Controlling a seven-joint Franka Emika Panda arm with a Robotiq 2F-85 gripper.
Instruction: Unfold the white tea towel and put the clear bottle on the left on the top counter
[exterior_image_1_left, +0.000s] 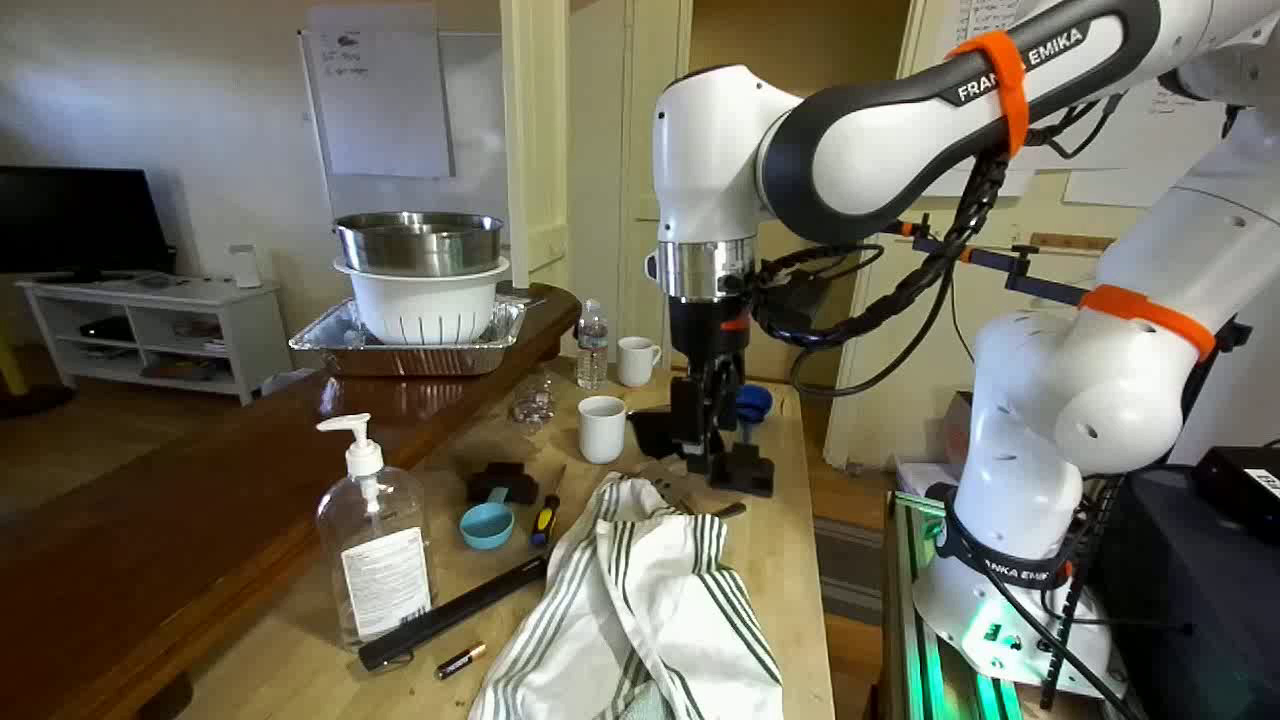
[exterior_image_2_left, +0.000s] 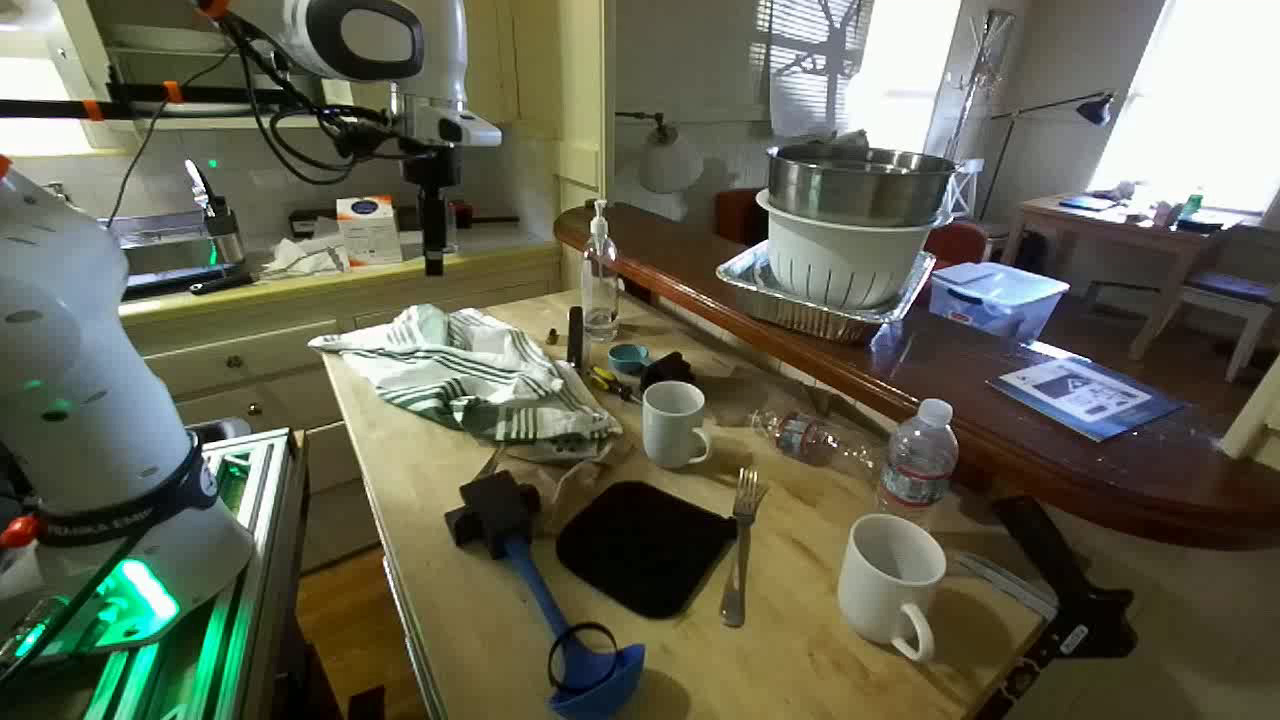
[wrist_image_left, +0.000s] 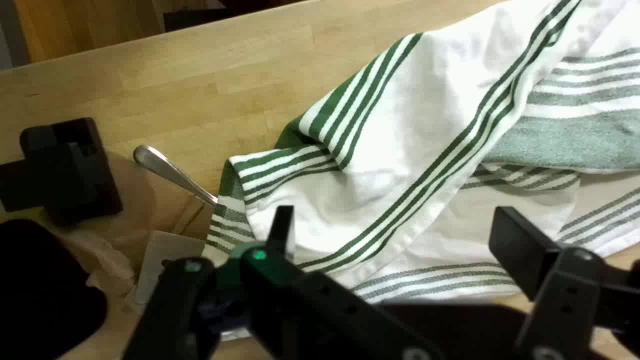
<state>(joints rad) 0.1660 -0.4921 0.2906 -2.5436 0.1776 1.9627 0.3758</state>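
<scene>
In an exterior view, a white tea towel (exterior_image_1_left: 640, 600) with dark green stripes lies bunched over the near end of a tan wooden table (exterior_image_1_left: 790, 560). At its side, a battery (exterior_image_1_left: 460, 660) and a black stick (exterior_image_1_left: 455, 612) lie between it and the clear bottle (exterior_image_1_left: 380, 560), which stands upright on the table beside the dark reddish-brown top counter (exterior_image_1_left: 170, 490). A tube (exterior_image_1_left: 370, 495) runs down inside from the bottle's white pump (exterior_image_1_left: 363, 458); how full the bottle is cannot be told. A little farther back, a small turquoise cup (exterior_image_1_left: 487, 526) sits open side up near a screwdriver (exterior_image_1_left: 546, 520). The robot's claw (wrist_image_left: 392, 230) hangs above the cloth, its fingers (wrist_image_left: 520, 255) well apart, as seen in the wrist view. Beyond, a white mug (exterior_image_1_left: 601, 430) stands upright, with a crumpled plastic bottle (exterior_image_1_left: 532, 400) on its side nearby; past them come an upright water bottle (exterior_image_1_left: 592, 350) and a second mug (exterior_image_1_left: 635, 362), their insides too small to read. Up on the top counter, three containers are nested: a steel bowl (exterior_image_1_left: 418, 250) sits in a white colander (exterior_image_1_left: 425, 305), and the colander in a shallow foil tray (exterior_image_1_left: 410, 362), while the rim hides the bottom of the bowl. Across the room, a white stand (exterior_image_1_left: 160, 288) holds dark items (exterior_image_1_left: 105, 328) below a television (exterior_image_1_left: 80, 220).
</scene>
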